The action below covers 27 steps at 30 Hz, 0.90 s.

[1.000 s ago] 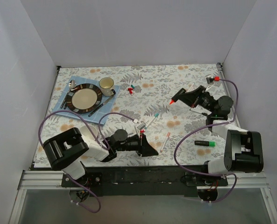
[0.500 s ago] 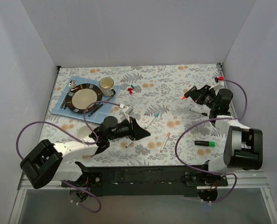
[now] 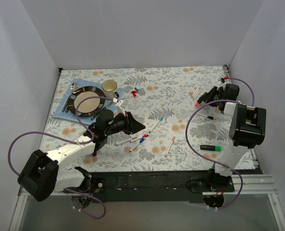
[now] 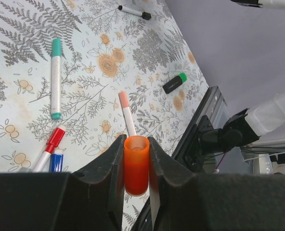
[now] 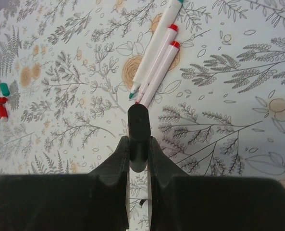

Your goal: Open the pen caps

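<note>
My left gripper (image 4: 136, 161) is shut on an orange pen cap (image 4: 136, 168), held above the table with its open end facing away from the camera. In the top view the left gripper (image 3: 140, 127) hangs over the table's middle. My right gripper (image 5: 139, 144) is shut on a black marker body (image 5: 139, 126). In the top view it (image 3: 200, 99) is at the far right, and the marker's bare orange-red tip (image 3: 196, 103) points left. Loose red caps (image 3: 134, 93) and a teal cap (image 3: 137, 89) lie near the cup.
A teal-capped pen (image 4: 55, 77), a red-capped pen (image 4: 53, 142), a blue one (image 4: 56, 161) and a peach one (image 4: 127, 115) lie below the left gripper. A black marker with a green cap (image 3: 210, 147) lies front right. Three white pens (image 5: 156, 57) lie under the right gripper. A plate (image 3: 74, 107) and a cup (image 3: 109, 87) stand back left.
The left gripper has moved from the front edge back and left, over the table's middle. The right gripper has pulled back toward the right wall with the black marker.
</note>
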{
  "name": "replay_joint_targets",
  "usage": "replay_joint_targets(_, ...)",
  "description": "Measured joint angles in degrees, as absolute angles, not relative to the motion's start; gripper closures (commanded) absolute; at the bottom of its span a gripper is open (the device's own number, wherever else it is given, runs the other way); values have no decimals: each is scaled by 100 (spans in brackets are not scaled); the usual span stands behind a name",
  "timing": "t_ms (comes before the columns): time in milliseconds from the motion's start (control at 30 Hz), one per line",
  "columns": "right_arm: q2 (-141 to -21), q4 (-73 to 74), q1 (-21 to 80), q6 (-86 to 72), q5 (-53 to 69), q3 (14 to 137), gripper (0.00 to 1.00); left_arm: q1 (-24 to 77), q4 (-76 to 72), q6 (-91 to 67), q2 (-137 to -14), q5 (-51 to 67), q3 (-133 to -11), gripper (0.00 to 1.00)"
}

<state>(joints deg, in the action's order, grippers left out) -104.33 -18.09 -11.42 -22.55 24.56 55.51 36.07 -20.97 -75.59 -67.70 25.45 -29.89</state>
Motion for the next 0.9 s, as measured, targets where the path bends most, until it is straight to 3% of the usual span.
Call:
replay_joint_targets(167,-11019,-1542,-1205,-2178,2458,6254,73,3424,-1905,-7485,-6845,2617,-3280,100)
replay_joint_targets(200,-11172,-1479,-1212,-2182,2480,6449,65,3406,-1885,-7470,-6853,2622,-3330,100)
replay_joint_targets(367,-11574,-1278,-1234,-2176,2602,6860,45,3288,-1721,-7356,-7015,2639,-3653,96)
replay_joint_targets(633,-11365,-1166,-1352,-2132,2777,6696,41,2923,-1448,-7214,-8298,2650,-4635,97)
replay_joint_targets(900,-9939,-1192,-1476,-2014,3865,5725,40,2707,-478,-6976,-10333,1900,-6458,96)
